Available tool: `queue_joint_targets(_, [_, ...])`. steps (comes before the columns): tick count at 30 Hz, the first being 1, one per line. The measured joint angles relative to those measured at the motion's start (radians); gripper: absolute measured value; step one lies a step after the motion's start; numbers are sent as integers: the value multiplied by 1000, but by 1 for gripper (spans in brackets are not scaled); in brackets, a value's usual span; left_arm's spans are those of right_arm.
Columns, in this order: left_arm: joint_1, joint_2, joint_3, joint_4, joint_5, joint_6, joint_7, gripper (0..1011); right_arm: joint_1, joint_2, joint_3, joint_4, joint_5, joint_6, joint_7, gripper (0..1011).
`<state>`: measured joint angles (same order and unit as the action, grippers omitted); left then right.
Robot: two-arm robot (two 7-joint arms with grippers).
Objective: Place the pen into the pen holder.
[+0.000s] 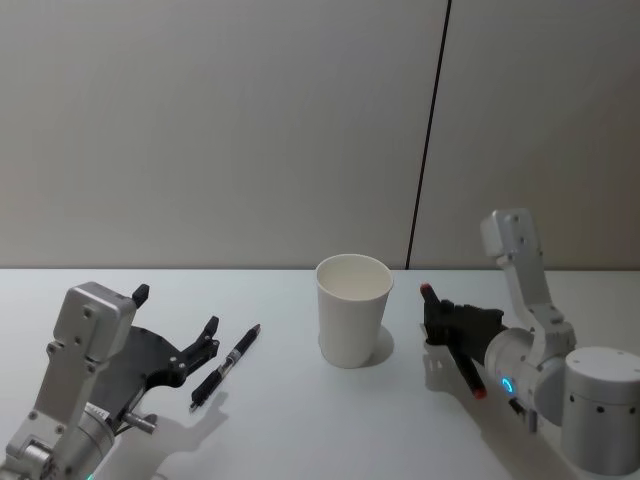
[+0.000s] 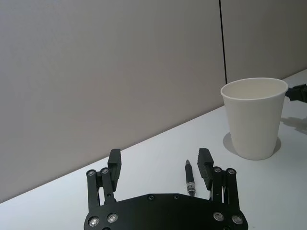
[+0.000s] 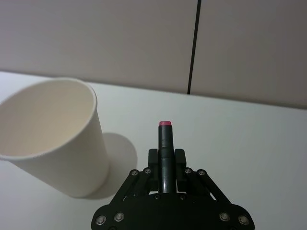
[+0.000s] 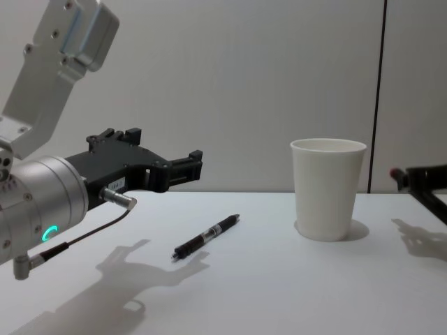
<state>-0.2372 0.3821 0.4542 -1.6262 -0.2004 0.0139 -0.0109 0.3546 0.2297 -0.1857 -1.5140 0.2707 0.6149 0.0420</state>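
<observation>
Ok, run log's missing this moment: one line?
left gripper open near black pen on table; right gripper shut on red-tipped pen; white paper cup upright

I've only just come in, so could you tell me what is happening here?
The right hand is shut on a red-tipped pen, held just to the right of the white pen holder, not yet over it. The left hand hangs open above the table beside a black pen lying flat left of the holder.

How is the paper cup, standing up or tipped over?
Standing upright: the paper cup rests on its narrow base on the table, open rim facing up.
</observation>
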Motion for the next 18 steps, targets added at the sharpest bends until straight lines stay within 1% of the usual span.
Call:
queue_joint_targets(5, [0, 0, 0, 0, 0, 0, 0, 1002, -9, -12, 15, -11, 4, -66, 3, 196])
queue_joint_targets(6, [0, 0, 0, 0, 0, 0, 0, 1002, -12, -16, 20, -14, 5, -87, 4, 196])
queue_joint_targets(7, [0, 0, 0, 0, 0, 0, 0, 1001, -12, -16, 20, -14, 5, -87, 4, 196])
queue_joint_targets(11, [0, 0, 0, 0, 0, 0, 0, 1002, -20, -30, 34, -24, 7, -155, 5, 196])
queue_joint_targets(12, [0, 0, 0, 0, 0, 0, 0, 1002, -21, -32, 36, -26, 7, -162, 5, 196])
queue_joint_targets(13, [0, 0, 0, 0, 0, 0, 0, 1002, -24, -38, 42, -29, 8, -192, 6, 196])
queue_joint_targets(15, [0, 0, 0, 0, 0, 0, 0, 1002, -26, -43, 47, -31, 8, -210, 6, 196])
queue_joint_targets(16, [0, 0, 0, 0, 0, 0, 0, 1002, -28, -48, 51, -33, 9, -237, 6, 196])
queue_joint_targets(17, [0, 0, 0, 0, 0, 0, 0, 1002, -28, -48, 51, -33, 9, -237, 6, 196])
queue_joint_targets(18, [0, 0, 0, 0, 0, 0, 0, 1002, -30, -54, 57, -36, 9, -260, 6, 197])
